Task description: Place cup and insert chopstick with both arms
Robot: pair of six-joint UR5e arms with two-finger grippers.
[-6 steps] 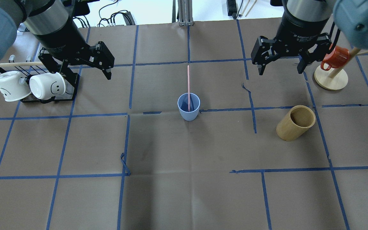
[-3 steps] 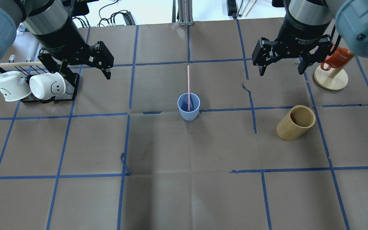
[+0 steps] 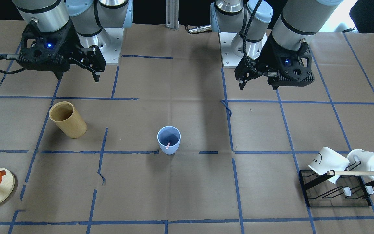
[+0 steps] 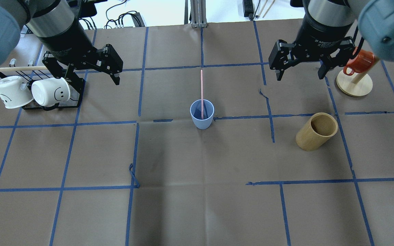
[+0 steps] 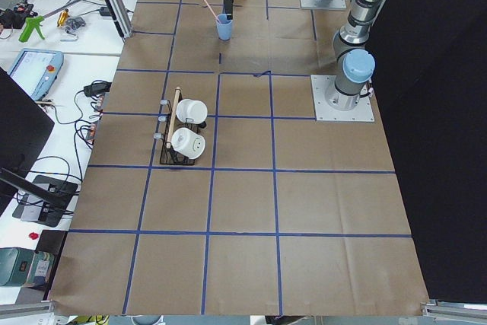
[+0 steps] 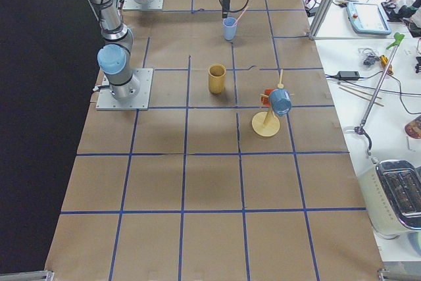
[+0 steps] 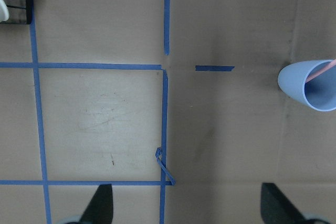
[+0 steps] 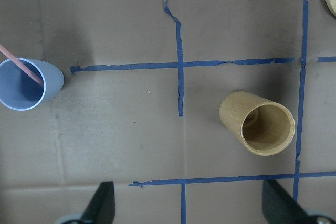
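The light blue cup [image 4: 202,119] stands upright near the table's middle, also in the front view [image 3: 168,140]. One thin pink chopstick [image 4: 201,90] stands in it and leans toward the far side. My left gripper [image 4: 91,78] is open and empty, raised well to the cup's left by the mug rack. Its wrist view shows the cup [image 7: 310,85] at the right edge. My right gripper [image 4: 300,76] is open and empty, raised well to the cup's right. Its wrist view shows the cup [image 8: 26,85] at the left edge.
A tan wooden cylinder [image 4: 316,131] stands right of the cup. Two white mugs [image 4: 50,92] hang on a black rack [image 4: 75,99] with a wooden rod [image 4: 19,68] at the left. A red mug [image 4: 357,63] hangs on a wooden stand [image 4: 354,85] at the far right.
The right arm has shifted very slightly. The cup, the chopstick and the left gripper stay as they were.
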